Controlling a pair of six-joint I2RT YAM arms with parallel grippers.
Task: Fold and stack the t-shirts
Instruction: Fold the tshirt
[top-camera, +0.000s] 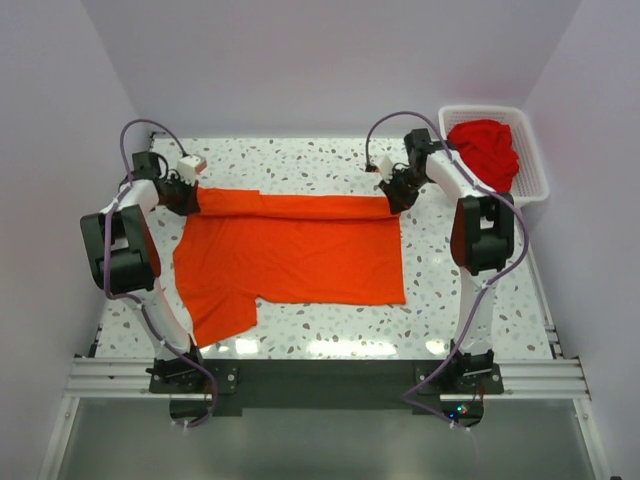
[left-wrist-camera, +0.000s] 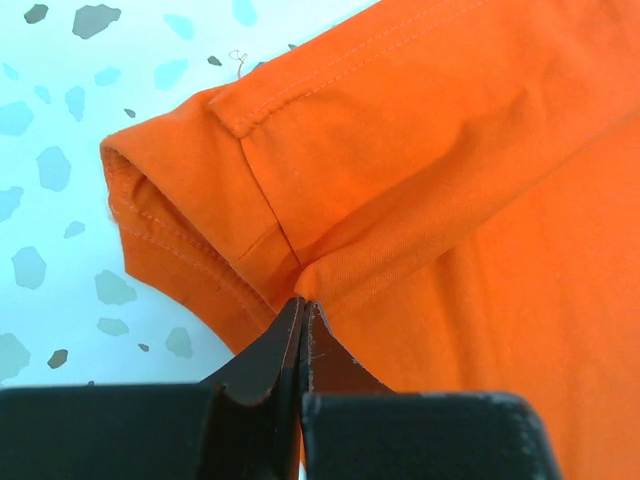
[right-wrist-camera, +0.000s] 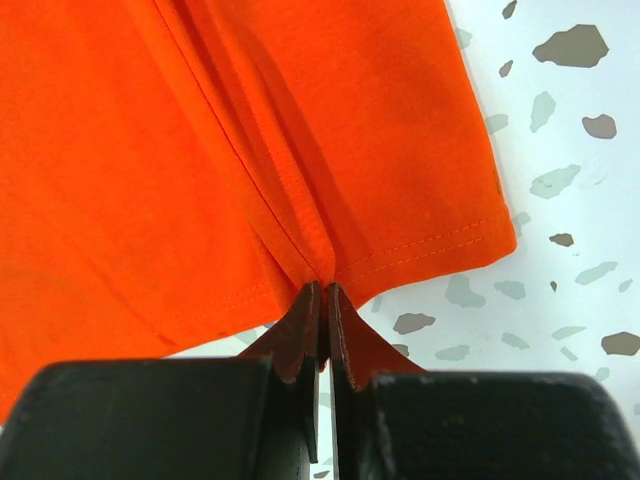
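Observation:
A bright orange-red t-shirt (top-camera: 295, 255) lies spread on the speckled table, its far edge folded over into a long band. My left gripper (top-camera: 192, 197) is shut on the shirt's far left corner by the sleeve (left-wrist-camera: 200, 200). My right gripper (top-camera: 392, 201) is shut on the far right corner at the hem (right-wrist-camera: 420, 250). Both hold the cloth pinched between closed jaws. One sleeve (top-camera: 215, 315) sticks out at the near left. A deeper red shirt (top-camera: 485, 150) lies bunched in the white basket.
The white lattice basket (top-camera: 535, 165) stands at the far right corner of the table. White walls close in the table on three sides. The arm bases and a metal rail (top-camera: 320, 378) run along the near edge.

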